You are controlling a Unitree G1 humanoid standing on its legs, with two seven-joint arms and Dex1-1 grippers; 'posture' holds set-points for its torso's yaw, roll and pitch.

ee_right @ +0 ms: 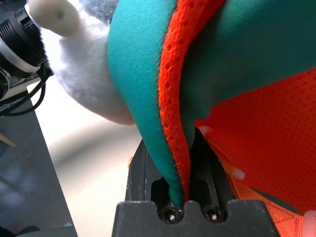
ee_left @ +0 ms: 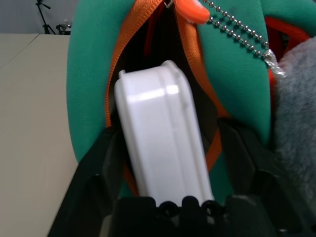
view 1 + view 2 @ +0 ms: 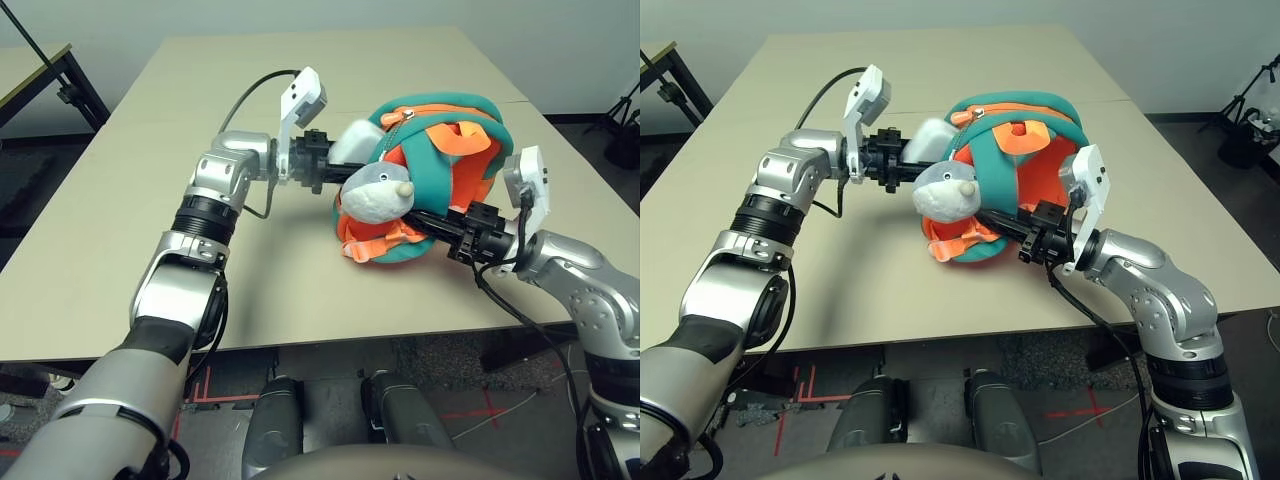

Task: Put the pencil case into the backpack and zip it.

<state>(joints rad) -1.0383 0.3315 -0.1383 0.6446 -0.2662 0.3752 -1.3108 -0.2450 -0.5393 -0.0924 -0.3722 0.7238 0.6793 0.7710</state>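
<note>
Nosing halfway through the backpack's (image 3: 440, 160) open zipper (image 2: 114, 74), pencil case (image 2: 160, 133) sits between the spread left gripper (image 2: 168, 163) fingers; right gripper (image 1: 183, 168) pinches a strap edge (image 1: 173, 123); zipping remains.

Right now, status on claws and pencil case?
Left claw open around pencil case, halfway into backpack opening. Right claw shut on backpack's teal edge. Zipper unclosed.

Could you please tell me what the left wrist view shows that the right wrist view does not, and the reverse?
Left wrist view: the white pencil case between the open left gripper's fingers, its far end in the backpack's orange-zippered opening, plus a bead chain.

Right wrist view: the right gripper shut on a teal-and-orange fold of the backpack.

Both: teal backpack fabric, the grey plush toy and the table.
</note>
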